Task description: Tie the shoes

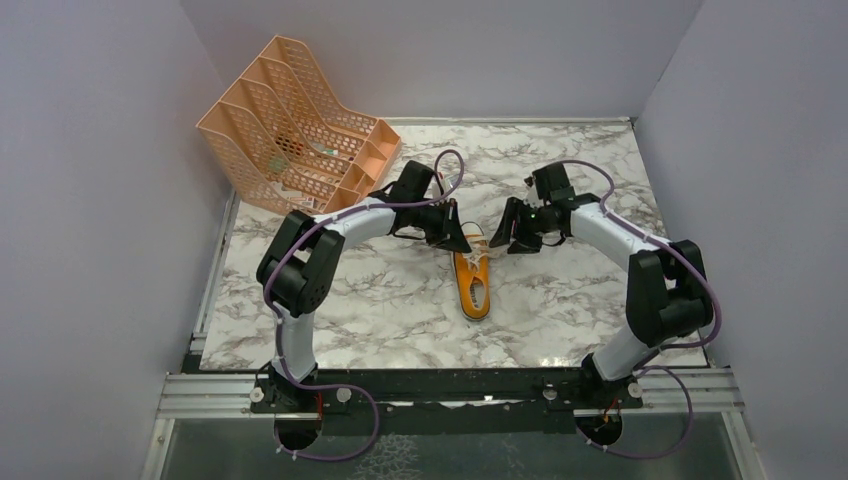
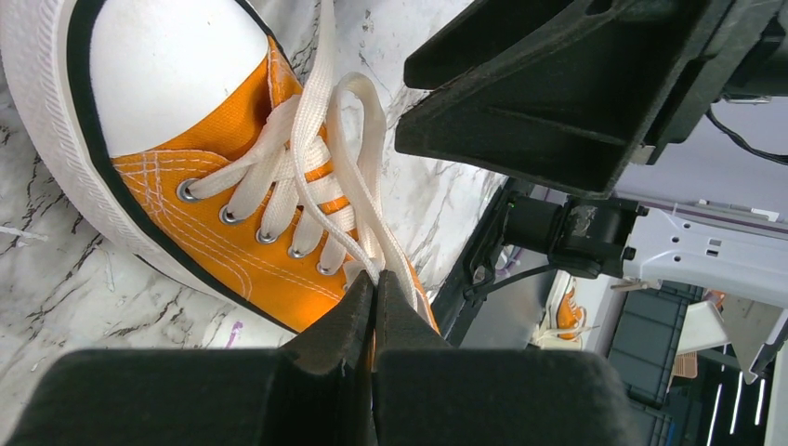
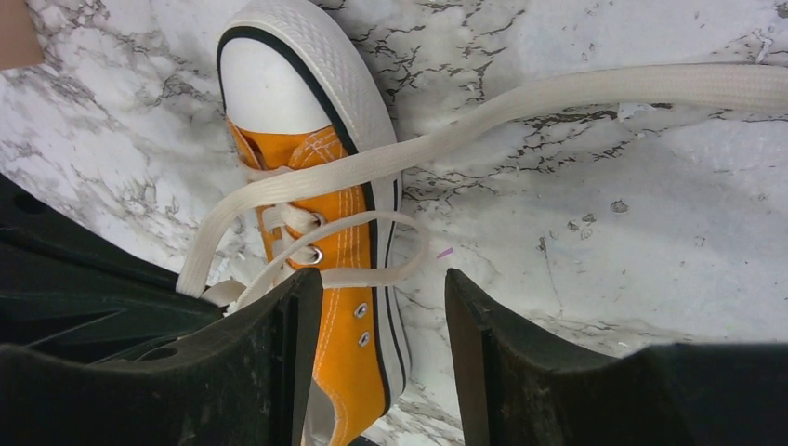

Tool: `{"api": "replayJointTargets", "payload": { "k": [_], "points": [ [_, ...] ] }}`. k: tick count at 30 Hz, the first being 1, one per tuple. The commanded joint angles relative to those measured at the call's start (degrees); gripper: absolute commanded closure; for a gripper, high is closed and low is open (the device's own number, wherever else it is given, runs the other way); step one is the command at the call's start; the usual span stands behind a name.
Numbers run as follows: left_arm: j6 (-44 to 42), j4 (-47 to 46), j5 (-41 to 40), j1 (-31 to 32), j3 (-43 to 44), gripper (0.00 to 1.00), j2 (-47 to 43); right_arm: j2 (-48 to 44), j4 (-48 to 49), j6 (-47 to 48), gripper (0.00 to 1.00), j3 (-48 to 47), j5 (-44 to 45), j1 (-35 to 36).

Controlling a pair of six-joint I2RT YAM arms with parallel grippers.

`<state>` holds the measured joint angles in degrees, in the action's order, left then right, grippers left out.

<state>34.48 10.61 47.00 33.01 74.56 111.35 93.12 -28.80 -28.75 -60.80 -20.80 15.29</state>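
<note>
Marble table (image 1: 380, 290), orange sneaker (image 2: 232, 242) beneath left claw (image 2: 376, 288), white lace (image 2: 307, 121) pinched in it

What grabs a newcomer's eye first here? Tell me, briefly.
The orange sneaker lies in the middle of the marble table. The left hand is pinched shut on a white lace, while the right hand hangs open beside the sneaker. A peach file rack stands at the far left.
</note>
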Motion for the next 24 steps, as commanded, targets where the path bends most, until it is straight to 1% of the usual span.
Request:
{"api": "replayJointTargets", "payload": {
  "k": [1, 4, 11, 12, 13, 14, 17, 21, 24],
  "points": [
    [-0.11, 0.07, 0.02, 0.09, 0.54, 1.00, -0.62, 1.18, 4.69, -1.48, 0.44, 1.92, 0.25, -0.51],
    [-0.11, 0.10, 0.26, 0.10, 0.58, 1.00, -0.78, 2.69, 7.10, -1.97, 0.50, 2.22, -2.10, -0.51],
    [-0.14, 0.27, 0.33, 0.10, 0.58, 1.00, -0.86, 4.59, 10.96, -3.14, 0.61, 2.50, -6.62, -0.39],
    [-0.16, 0.19, 0.29, 0.12, 0.65, 1.00, -0.91, 4.65, 11.23, -3.04, 0.64, 2.51, -7.08, -0.43],
    [-0.13, 0.23, 0.33, 0.11, 0.73, 1.00, -0.88, 4.46, 11.56, -2.82, 0.71, 2.51, -7.85, -0.36],
    [-0.12, 0.24, 0.29, 0.12, 0.88, 1.00, -0.80, 4.13, 11.60, -2.42, 0.75, 2.39, -8.38, -0.43],
    [0.04, 0.26, 0.33, 0.11, 1.42, 1.00, -0.53, 2.30, 11.15, -0.53, 0.88, 2.28, -10.33, -0.32],
    [0.16, 0.28, 0.58, 0.12, 1.88, 1.00, 0.00, 0.21, 10.30, 1.94, 0.97, 2.74, -14.17, -0.30],
    [0.04, 0.41, 0.60, 0.11, 1.94, 1.00, 0.01, -0.59, 7.60, 3.98, 0.99, 1.94, -16.48, 0.30]
  ]
}}
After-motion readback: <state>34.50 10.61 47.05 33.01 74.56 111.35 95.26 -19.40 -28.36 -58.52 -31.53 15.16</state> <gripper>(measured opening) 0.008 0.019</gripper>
